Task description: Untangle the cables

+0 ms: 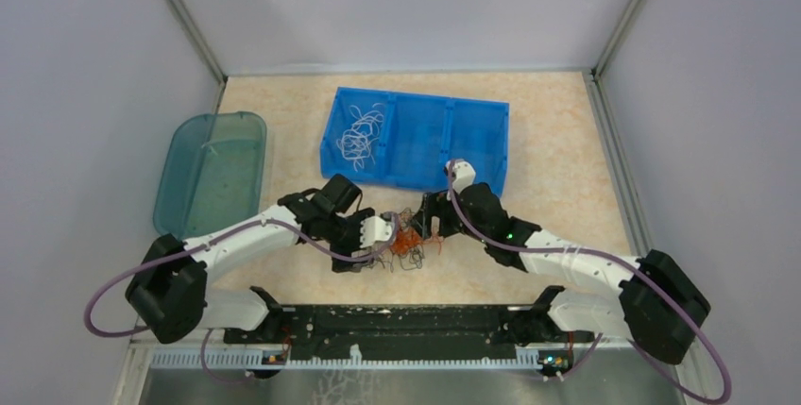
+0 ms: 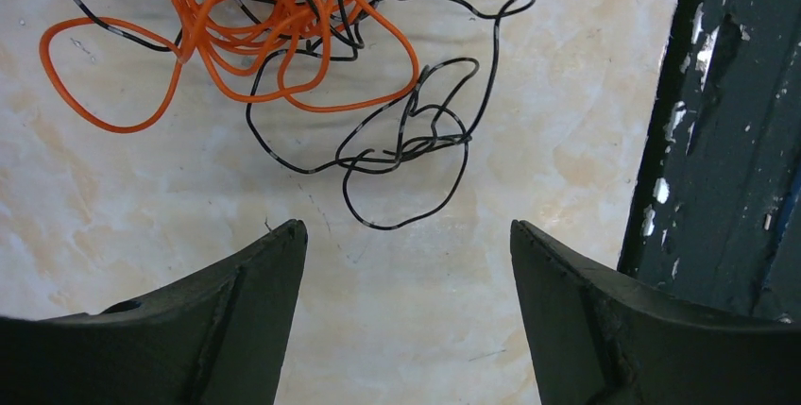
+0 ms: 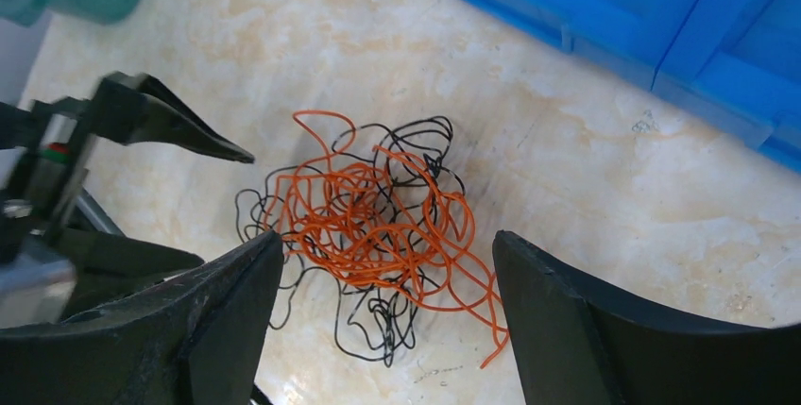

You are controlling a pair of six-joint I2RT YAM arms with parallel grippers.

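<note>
Nearest to me, along the table's near edge, ran the black metal mounting rail (image 1: 397, 322) with both arm bases bolted to it. Just beyond it, on the beige marbled tabletop (image 1: 567, 169), lay a small tangle of thin orange and black wire strands (image 1: 408, 243). The orange strands (image 2: 274, 8) were bunched in the middle and the black loops (image 2: 406, 141) straggled out around them.

The left gripper (image 1: 383, 230) reached toward the tangle from the left, its jaws spread wide with nothing between them; the nearest black loops lay just ahead of its fingertips. The right gripper (image 1: 422, 221) came in from the right, its jaws likewise released and empty, hanging over the heap.

Farther back stood a blue plastic tray (image 1: 491, 141) of three compartments, with a loose heap of white curly strands (image 1: 361, 131) in its left compartment. Off to the left of the tray sat a teal translucent plastic tub (image 1: 213, 174).
</note>
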